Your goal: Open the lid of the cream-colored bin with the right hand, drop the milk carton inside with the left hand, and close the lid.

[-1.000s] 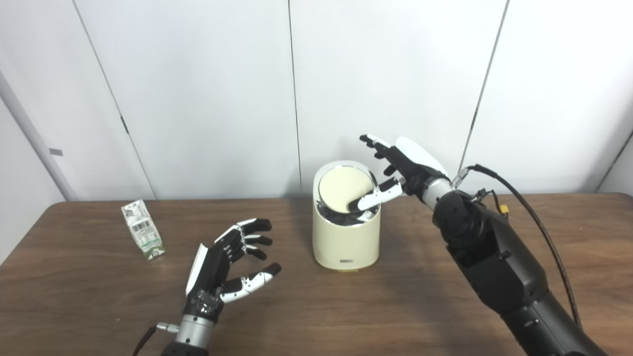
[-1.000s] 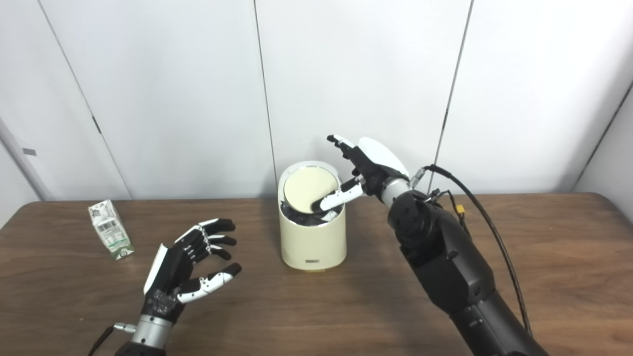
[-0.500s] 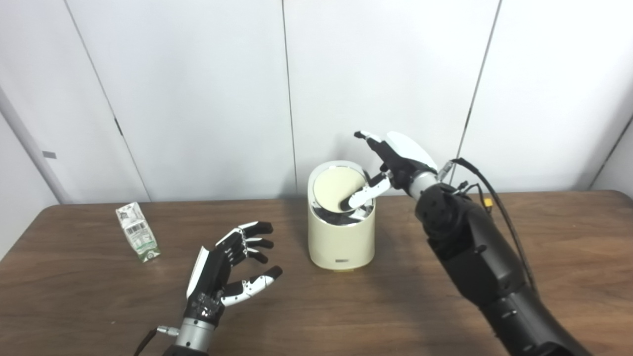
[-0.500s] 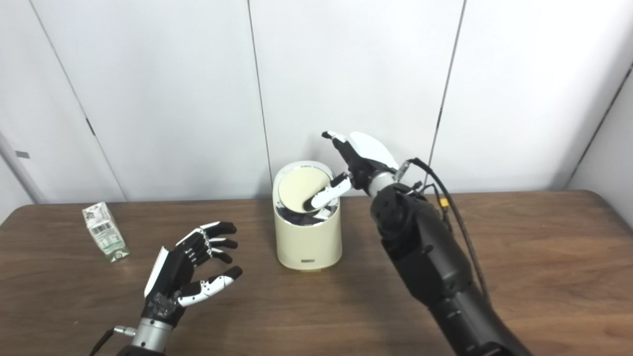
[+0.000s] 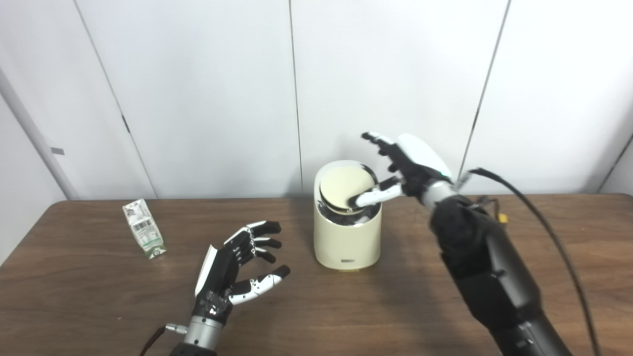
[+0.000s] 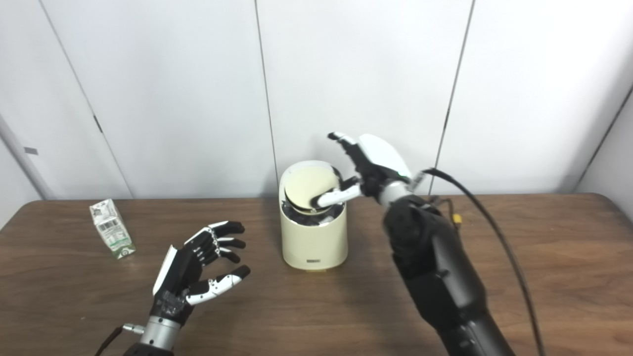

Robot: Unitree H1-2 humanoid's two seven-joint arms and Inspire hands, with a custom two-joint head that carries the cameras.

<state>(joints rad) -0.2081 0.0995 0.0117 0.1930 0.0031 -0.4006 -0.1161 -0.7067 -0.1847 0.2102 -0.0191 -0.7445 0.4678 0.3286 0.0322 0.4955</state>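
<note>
The wooden table [image 5: 445, 316] is crossed by both arms. The cream-colored bin [image 5: 347, 242] is set at its middle, near the back edge, its round lid [image 5: 343, 190] tilted and pressed by the thumb of the right hand [image 5: 403, 165], fingers spread, grasping nothing. The left hand [image 5: 232, 269] is held released, empty, with bare tabletop around it. The milk carton [image 5: 143, 236] is seen upright, slightly leaning, well apart at far left

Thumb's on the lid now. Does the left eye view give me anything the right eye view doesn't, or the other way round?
Left eye only: more of the table's left edge. Right eye only: the table's rounded far right corner. Both: the right hand with its thumb on the tilted lid of the cream bin, the left hand open and empty, and the milk carton standing alone at far left.
</note>
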